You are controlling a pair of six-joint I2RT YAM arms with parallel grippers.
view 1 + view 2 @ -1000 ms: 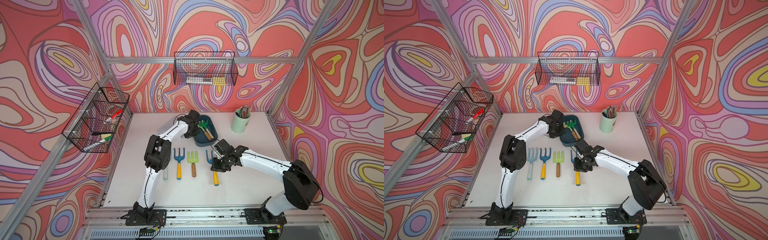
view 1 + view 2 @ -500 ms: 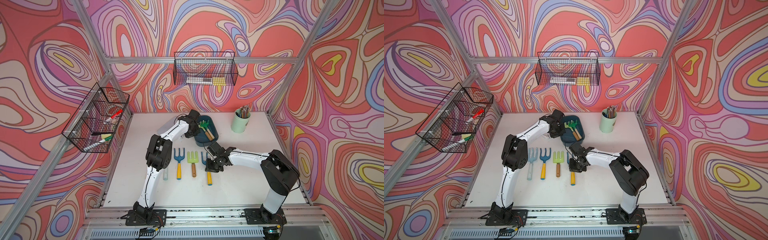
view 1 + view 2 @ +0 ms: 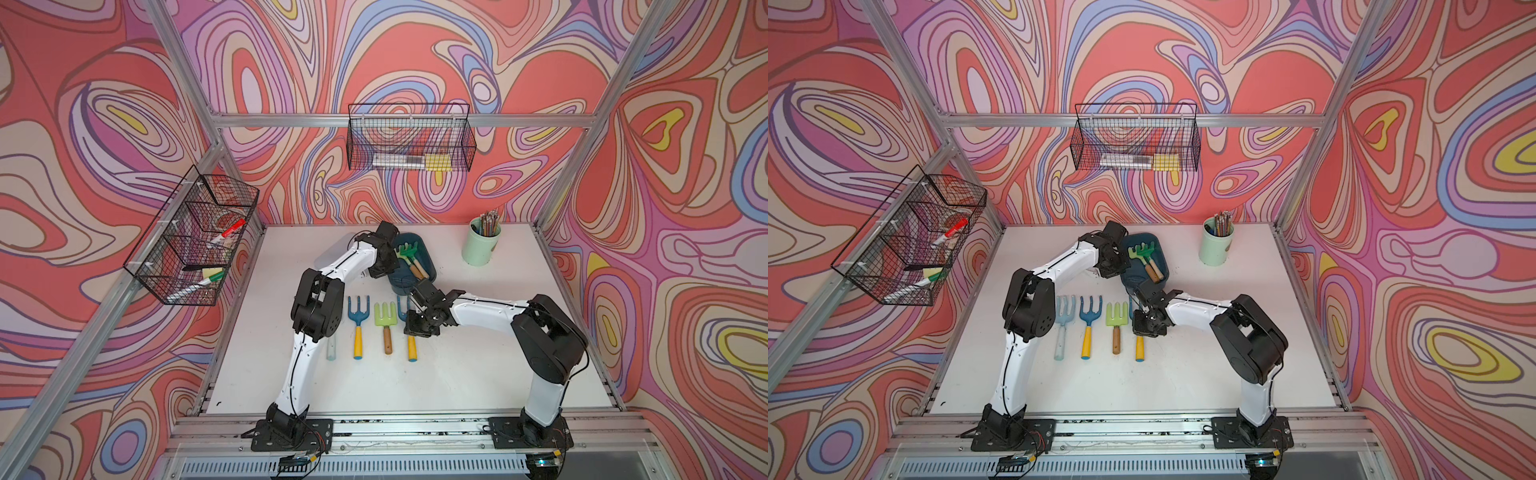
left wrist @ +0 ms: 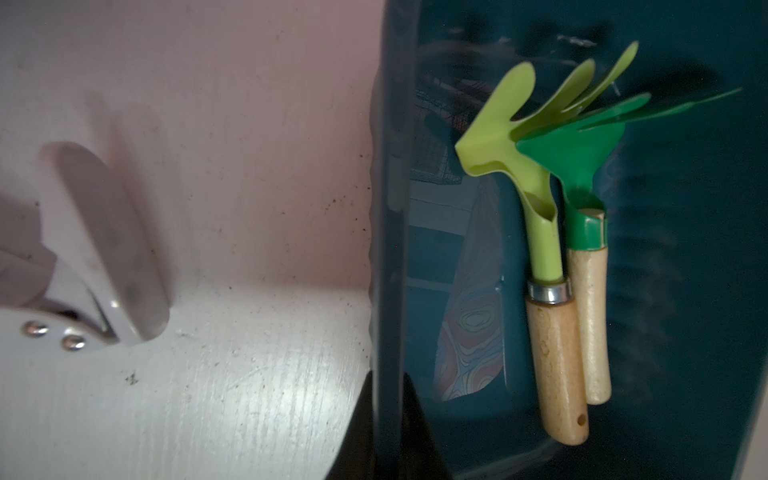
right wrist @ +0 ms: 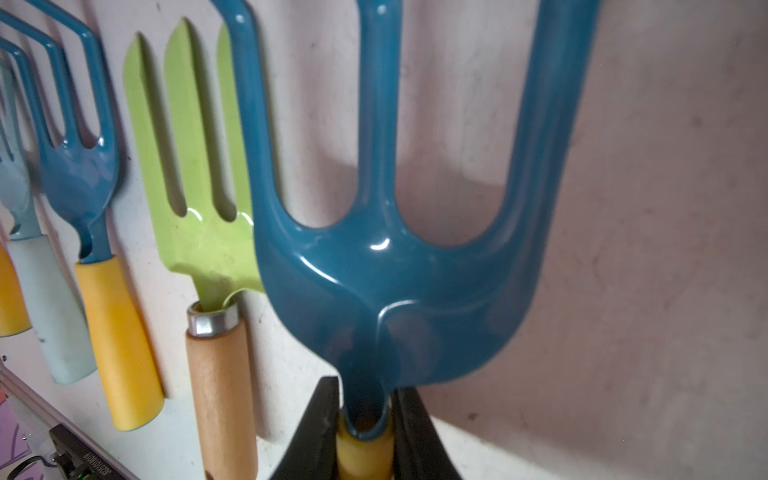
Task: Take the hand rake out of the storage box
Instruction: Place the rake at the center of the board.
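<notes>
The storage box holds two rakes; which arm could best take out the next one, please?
Right: left gripper clamps the storage box wall; right gripper, holding the blue rake, sits beside it.

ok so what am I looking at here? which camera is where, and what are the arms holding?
Two robot arms on a white table, each ending in a two-finger gripper. The two wide pictures come from one overhead stereo camera; the close-ups come from a camera on each wrist. The left gripper is clamped on the wall of the teal storage box, which holds two green hand rakes. The right gripper grips the yellow handle of a blue hand rake beside four more tools in a row. A mint cup holds pencils.
</notes>
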